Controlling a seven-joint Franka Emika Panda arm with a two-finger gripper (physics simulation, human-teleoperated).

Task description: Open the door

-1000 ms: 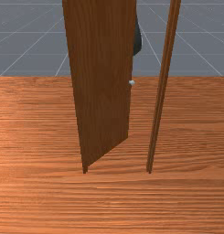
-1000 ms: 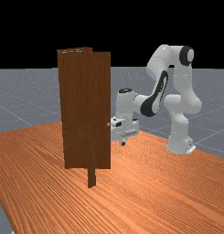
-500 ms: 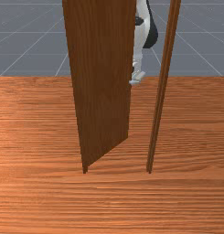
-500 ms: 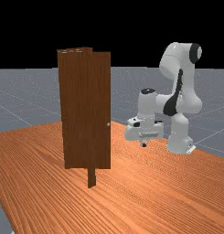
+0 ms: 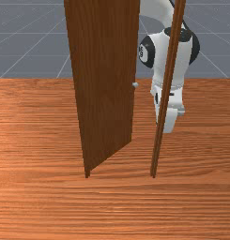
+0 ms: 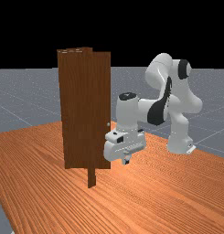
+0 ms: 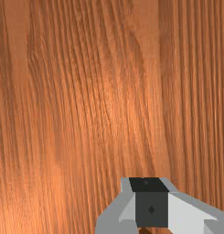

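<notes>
Standing ajar, the door (image 5: 104,84) slants back from its hinge edge, with a gap to the frame post (image 5: 164,103) at the front view's right. It will probably feel stiff as a panel yet swing easily; its small round knob (image 5: 135,85), likely slippery, or the free edge beside it looks the place to take hold. The gripper (image 6: 126,161) is apart from the knob; whether its claw is spread or together cannot be told. Beneath lies streaky orange-brown wood (image 5: 116,206), beyond it grey floor (image 5: 27,47).

Grained orange-brown wood table (image 6: 186,196), bright patch of light on its top, grey floor (image 6: 22,96) with pale crossing lines, black background (image 6: 111,27) beyond
</notes>
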